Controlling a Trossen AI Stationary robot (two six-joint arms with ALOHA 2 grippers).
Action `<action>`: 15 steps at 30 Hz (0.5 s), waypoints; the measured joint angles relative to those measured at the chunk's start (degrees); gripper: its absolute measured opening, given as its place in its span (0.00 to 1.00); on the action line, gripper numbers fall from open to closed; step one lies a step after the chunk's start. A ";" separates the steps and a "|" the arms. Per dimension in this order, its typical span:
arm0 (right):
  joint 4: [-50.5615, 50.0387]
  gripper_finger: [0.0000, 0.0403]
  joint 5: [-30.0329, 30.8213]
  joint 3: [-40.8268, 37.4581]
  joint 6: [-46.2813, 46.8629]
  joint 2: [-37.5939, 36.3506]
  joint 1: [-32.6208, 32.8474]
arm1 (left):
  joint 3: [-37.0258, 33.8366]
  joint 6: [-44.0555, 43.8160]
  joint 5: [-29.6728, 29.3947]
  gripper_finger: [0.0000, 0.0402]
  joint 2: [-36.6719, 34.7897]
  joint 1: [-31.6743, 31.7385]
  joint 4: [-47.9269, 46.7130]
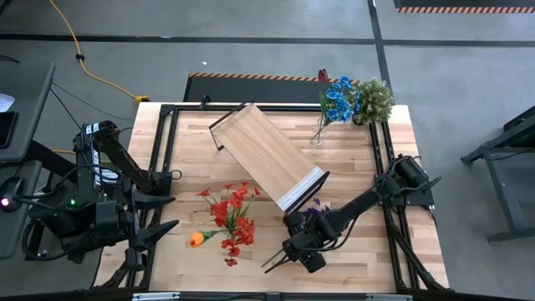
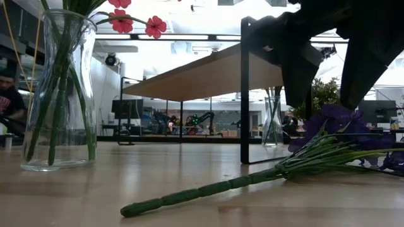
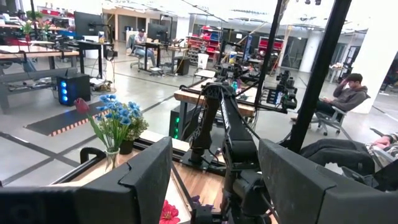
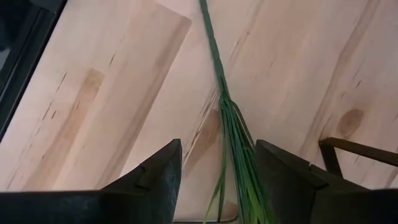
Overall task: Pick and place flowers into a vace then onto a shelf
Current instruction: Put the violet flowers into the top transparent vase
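While left gripper waits at table's left edge, fingers spread wide, empty, red flowers stand in clear glass vase near table middle. Orange bloom stands in same vase just beside them. Shelf stands diagonally mid-table — white-edged end toward right gripper. Right gripper low over purple flower bunch, fingers parted, astride green stems — whether clamped, cannot tell. Far right corner: second glass vase holds blue flowers and maroon bloom; potted plant beside.
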 joint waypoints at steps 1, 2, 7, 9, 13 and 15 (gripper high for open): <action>-0.01 0.48 0.00 0.00 0.59 0.00 0.05 | 0.00 0.00 0.00 0.67 0.00 0.00 0.00; -0.02 0.48 0.01 0.00 1.38 0.00 0.14 | 0.00 0.00 -0.01 0.67 0.00 0.02 0.00; 1.59 0.48 -0.20 -1.74 4.88 0.00 1.16 | 0.00 0.00 0.00 0.67 0.00 0.00 0.00; 2.84 0.48 -1.33 -3.72 6.82 0.02 1.63 | 0.00 0.00 -0.01 0.67 0.00 0.02 -0.01; 4.45 0.48 -0.73 -6.19 10.56 0.07 1.99 | 0.00 0.00 -0.02 0.67 0.00 0.02 -0.02; 4.55 0.48 1.26 -6.25 11.55 0.07 1.95 | 0.00 0.02 -0.02 0.67 0.00 0.00 -0.02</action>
